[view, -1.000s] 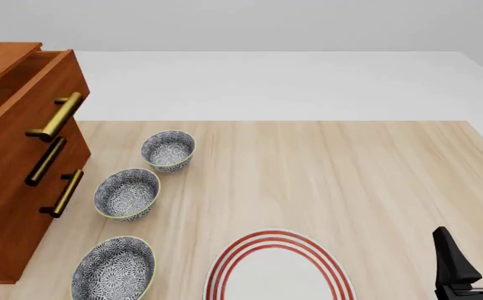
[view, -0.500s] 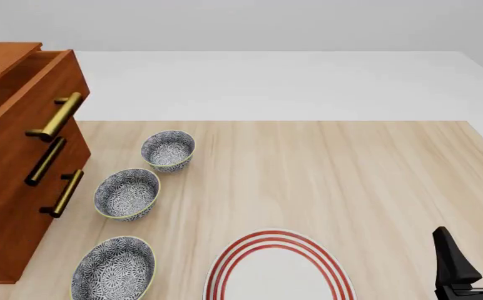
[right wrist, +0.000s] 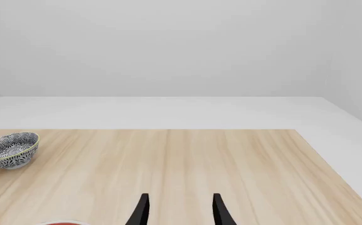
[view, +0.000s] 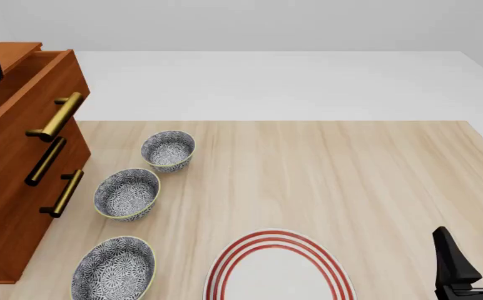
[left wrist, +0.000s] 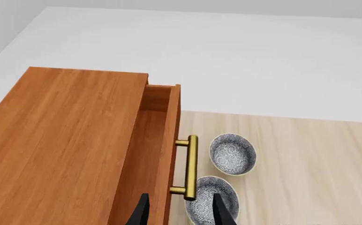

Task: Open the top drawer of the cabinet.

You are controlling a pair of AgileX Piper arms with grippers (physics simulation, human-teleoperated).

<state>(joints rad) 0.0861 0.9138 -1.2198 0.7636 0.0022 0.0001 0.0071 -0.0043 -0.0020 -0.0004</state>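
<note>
We see the reddish-brown wooden top drawer (view: 33, 94) pulled partly out of the large three-drawer wooden cabinet (view: 8, 206) at the light wooden tabletop's (view: 325, 181) left edge, its brass bar handle (left wrist: 191, 166) free. Our left hand (left wrist: 177, 216) hovers above, fingers apart, empty; our right hand (view: 478, 259) rests low, likewise parted, empty.

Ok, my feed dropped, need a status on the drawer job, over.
Left gripper open, above the cabinet, holding nothing. Right gripper open, idle at table edge. Top drawer pulled partly out. Nothing blocking its handle.
</note>
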